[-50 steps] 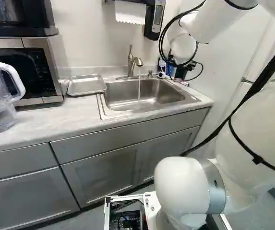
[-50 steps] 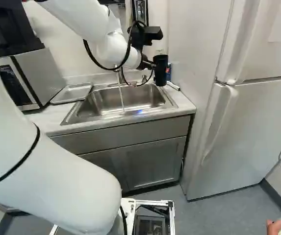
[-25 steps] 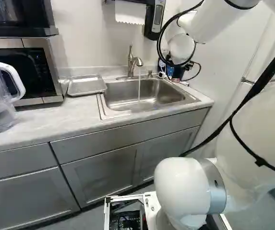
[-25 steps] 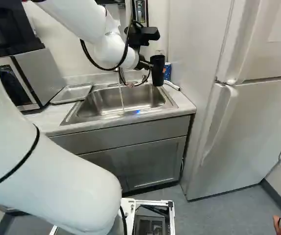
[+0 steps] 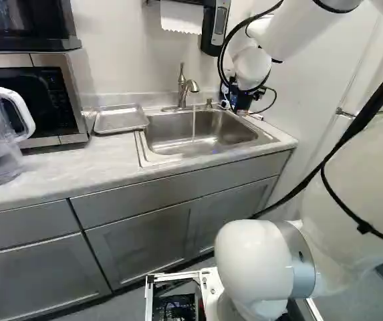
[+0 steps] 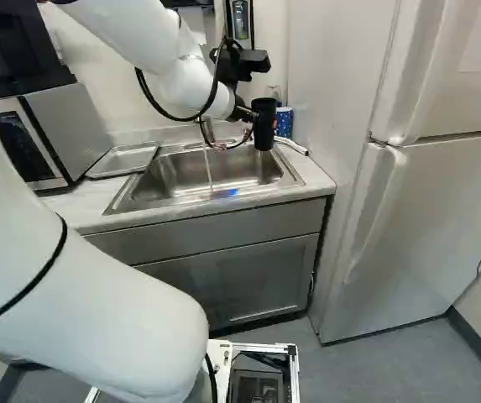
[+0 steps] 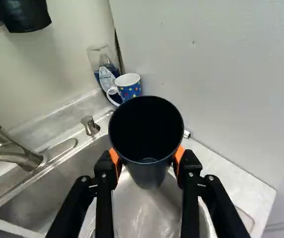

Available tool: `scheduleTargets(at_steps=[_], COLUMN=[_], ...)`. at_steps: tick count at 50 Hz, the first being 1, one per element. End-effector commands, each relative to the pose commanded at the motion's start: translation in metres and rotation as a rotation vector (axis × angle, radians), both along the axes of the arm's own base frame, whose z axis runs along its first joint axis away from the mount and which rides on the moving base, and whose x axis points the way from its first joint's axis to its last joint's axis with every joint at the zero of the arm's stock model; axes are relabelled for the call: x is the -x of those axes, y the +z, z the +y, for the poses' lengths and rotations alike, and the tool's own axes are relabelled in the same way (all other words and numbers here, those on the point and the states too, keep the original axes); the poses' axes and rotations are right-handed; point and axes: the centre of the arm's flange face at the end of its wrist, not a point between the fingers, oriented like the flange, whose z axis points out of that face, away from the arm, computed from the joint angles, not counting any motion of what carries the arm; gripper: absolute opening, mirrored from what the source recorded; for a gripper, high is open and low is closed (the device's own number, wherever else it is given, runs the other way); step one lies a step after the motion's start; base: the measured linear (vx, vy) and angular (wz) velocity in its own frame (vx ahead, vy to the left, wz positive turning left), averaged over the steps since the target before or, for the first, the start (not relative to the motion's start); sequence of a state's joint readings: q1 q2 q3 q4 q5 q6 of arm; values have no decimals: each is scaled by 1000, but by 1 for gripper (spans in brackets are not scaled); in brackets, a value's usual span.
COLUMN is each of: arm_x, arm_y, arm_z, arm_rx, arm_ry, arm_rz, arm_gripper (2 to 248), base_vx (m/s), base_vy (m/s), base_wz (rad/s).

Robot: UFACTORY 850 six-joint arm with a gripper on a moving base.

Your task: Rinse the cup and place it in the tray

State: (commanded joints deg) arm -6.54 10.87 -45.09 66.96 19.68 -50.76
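You've got the dark cup (image 7: 149,177) in your grasp, operator: the black gripper (image 6: 254,118) has it pinched from two sides, one orange pad (image 7: 115,158) pressing each flank. Here in the wrist view its open mouth faces the camera, and you can see right down inside. Over to the right base view, and there it is, close to upright, up in the air above the far right part of the sink (image 5: 141,148). Look left of it and you have water (image 5: 194,123) running, a thin stream dropping from the faucet (image 5: 183,93) into the basin, apart from your cup. And the tray (image 5: 120,120)? That's on the counter (image 5: 61,170), just beside the sink, between it and the microwave (image 5: 66,97), well apart from what you're holding. Beyond the cup in the wrist view you've got a blue mug with coloured dots (image 7: 132,90), and right by it a clear bottle (image 7: 96,55) with something blue low down. At the left of the left base view, a clear pitcher (image 5: 1,130) stands in front of the microwave; up on the wall, a paper towel (image 5: 182,17) hangs from its dispenser (image 5: 216,30). Your refrigerator (image 6: 433,218) fills the right of the right base view.
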Motion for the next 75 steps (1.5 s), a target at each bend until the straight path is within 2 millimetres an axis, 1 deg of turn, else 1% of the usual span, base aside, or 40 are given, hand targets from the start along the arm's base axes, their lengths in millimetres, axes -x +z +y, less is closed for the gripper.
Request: scheduleTargets(at_steps=[22,52,75], arm_x=[-1,-1,11], arm_y=[-3,-8,-13], arm_z=[7,18,23], arm_rx=[-31,-67,-98], arm_ry=[61,188,280], arm_rz=[24,78,124], arm_gripper=[122,122,122], base_vx=[0,0,0], base_vy=[0,0,0], base_wz=[0,0,0])
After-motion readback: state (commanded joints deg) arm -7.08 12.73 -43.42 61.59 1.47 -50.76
